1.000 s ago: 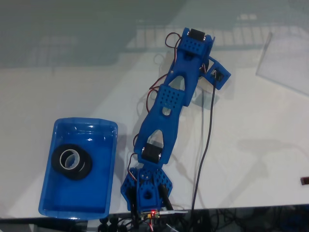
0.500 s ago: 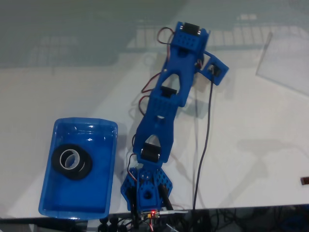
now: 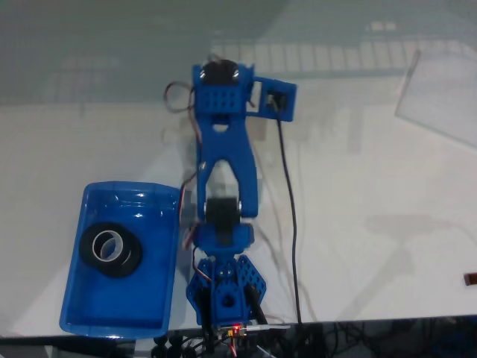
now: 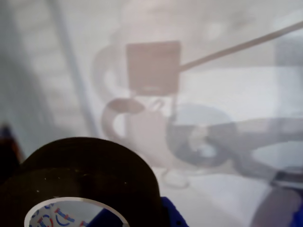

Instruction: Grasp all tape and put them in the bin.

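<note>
The bin is a glossy blue tray at the left of the fixed view, beside the arm's base. In it lies black tape with a whitish core, seemingly one roll stacked on another. The blue arm reaches up the table, its wrist block above and right of the bin; the fingers are hidden beneath it. In the wrist view another black tape roll sits very close at the bottom left, with my gripper shut on it. A blue fingertip shows at the roll's right side.
A black cable runs from the wrist camera down to the table's front edge. A clear plastic sheet lies at the upper right. A small dark object sits at the right edge. Wires crowd the front edge by the base.
The arm has swung left in the fixed view, from pointing up-right to pointing nearly straight up, closer to the bin. The tape in the bin has not moved.
</note>
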Controlling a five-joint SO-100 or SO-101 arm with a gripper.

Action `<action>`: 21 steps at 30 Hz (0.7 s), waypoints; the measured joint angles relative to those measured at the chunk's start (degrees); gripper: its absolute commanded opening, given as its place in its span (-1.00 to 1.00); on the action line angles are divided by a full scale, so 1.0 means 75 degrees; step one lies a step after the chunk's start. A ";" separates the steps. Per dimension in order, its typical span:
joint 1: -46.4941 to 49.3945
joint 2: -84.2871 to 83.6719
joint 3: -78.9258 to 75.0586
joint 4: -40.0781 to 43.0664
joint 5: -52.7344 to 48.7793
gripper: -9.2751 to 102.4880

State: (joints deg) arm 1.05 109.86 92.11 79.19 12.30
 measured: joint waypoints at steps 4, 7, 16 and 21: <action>-0.0926 0.1313 0.0891 -0.0223 -0.0211 -0.83; -0.1711 0.2355 0.1617 -0.0328 -0.0457 -0.83; -0.4184 0.5332 0.4172 -0.0645 -0.1734 -0.83; -0.5191 0.6176 0.5391 -0.0785 -0.2437 -0.83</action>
State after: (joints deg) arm -37.88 156.18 132.54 73.30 -5.98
